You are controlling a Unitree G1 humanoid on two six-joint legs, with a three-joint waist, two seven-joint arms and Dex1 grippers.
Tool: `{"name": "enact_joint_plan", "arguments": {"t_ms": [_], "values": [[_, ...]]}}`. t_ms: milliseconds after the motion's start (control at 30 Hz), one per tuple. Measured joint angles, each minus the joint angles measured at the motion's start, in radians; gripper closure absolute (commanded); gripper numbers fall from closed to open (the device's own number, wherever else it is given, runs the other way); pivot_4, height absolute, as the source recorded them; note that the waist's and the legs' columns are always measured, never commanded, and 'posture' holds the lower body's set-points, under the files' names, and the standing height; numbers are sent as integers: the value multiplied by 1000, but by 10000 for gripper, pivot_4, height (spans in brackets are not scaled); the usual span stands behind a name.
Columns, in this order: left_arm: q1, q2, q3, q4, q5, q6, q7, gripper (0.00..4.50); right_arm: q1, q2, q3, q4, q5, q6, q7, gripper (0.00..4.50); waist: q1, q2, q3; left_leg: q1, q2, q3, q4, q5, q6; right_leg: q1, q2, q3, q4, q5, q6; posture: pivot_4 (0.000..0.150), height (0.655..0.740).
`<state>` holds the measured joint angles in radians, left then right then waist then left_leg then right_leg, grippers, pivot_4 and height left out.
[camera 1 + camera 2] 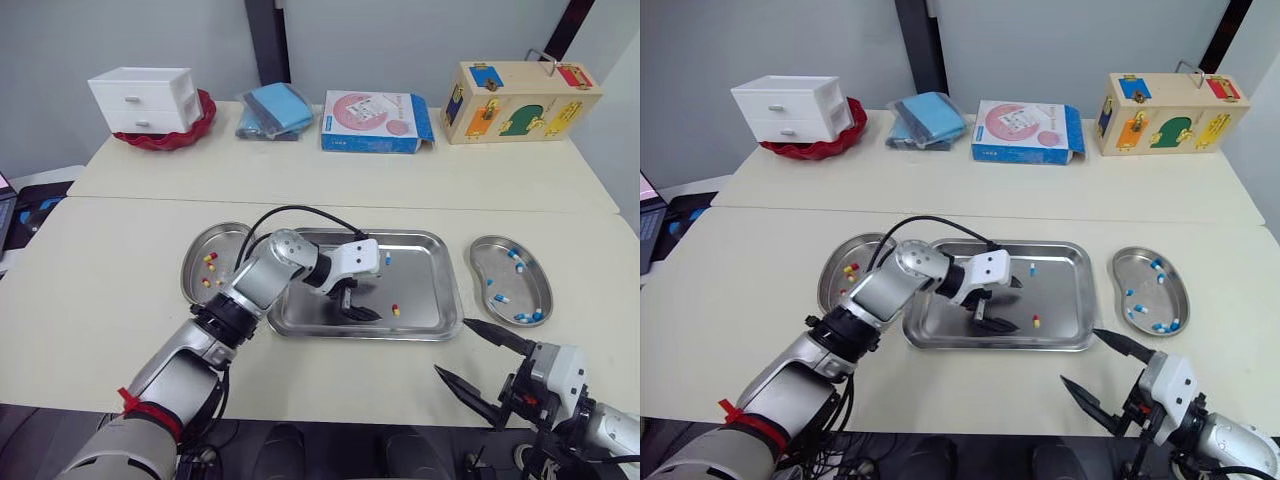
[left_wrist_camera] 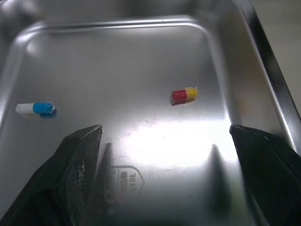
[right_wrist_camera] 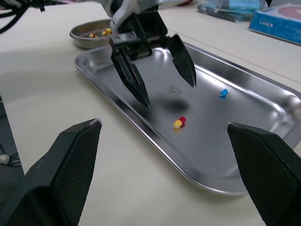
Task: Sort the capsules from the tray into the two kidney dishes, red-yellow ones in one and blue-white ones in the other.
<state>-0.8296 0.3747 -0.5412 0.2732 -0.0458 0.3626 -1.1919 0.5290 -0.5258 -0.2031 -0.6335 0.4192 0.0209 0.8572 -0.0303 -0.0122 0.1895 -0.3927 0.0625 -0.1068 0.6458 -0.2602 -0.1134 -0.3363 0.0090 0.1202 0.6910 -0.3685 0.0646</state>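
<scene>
The left kidney dish (image 1: 228, 236) holds red-yellow capsules (image 1: 209, 261). The left gripper (image 1: 358, 312) hangs wide and empty over the tray (image 1: 422, 282), where one red-yellow stray (image 1: 395, 310) and one blue-white stray (image 1: 388, 258) remain, so sorting looks nearly done. The right kidney dish (image 1: 526, 290) holds blue-white capsules (image 1: 513, 254); the right gripper (image 1: 451, 346) hovers wide off the tray's front corner. The left wrist view, unlike the head views, shows the red-yellow stray lying ahead between its fingers (image 2: 70, 169)

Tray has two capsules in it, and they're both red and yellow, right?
Not quite. The tray does hold two capsules, but only one is a red-yellow capsule; the other is a blue-white capsule. The left wrist view shows both lying apart on the tray floor.
</scene>
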Motion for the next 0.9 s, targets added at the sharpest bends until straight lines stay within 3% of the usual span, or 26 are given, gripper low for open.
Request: {"name": "enact_joint_plan", "arguments": {"t_ms": [367, 467, 633, 900], "values": [[-1, -58, -17, 16, 50, -23, -15, 0, -1, -14, -1, -40, 14, 45, -47, 155, 0, 0, 0, 0, 0, 0, 0, 0, 0, 0, 0, 0, 0, 0, 0, 1500, 7400], [-1, -72, -20, 29, 64, -27, -17, 6212, 4, -14, -2, -41, 14, 45, -51, 0, 0, 0, 0, 0, 0, 0, 0, 0, 0, 0, 0, 0, 0, 0, 0, 1500, 7400], [-1, -86, -22, 54, 90, -43, -19, 21698, 12, -16, -2, -41, 13, 44, -51, 0, 0, 0, 0, 0, 0, 0, 0, 0, 0, 0, 0, 0, 1, 0, 0, 1500, 7400], [-1, -107, -24, 73, 121, -69, -19, 21698, 24, -16, -2, -37, 2, 32, -50, 0, 0, 0, 0, 0, 0, 0, 0, 0, 0, 0, 0, 0, 1, 0, 0, 1500, 7400]]}}
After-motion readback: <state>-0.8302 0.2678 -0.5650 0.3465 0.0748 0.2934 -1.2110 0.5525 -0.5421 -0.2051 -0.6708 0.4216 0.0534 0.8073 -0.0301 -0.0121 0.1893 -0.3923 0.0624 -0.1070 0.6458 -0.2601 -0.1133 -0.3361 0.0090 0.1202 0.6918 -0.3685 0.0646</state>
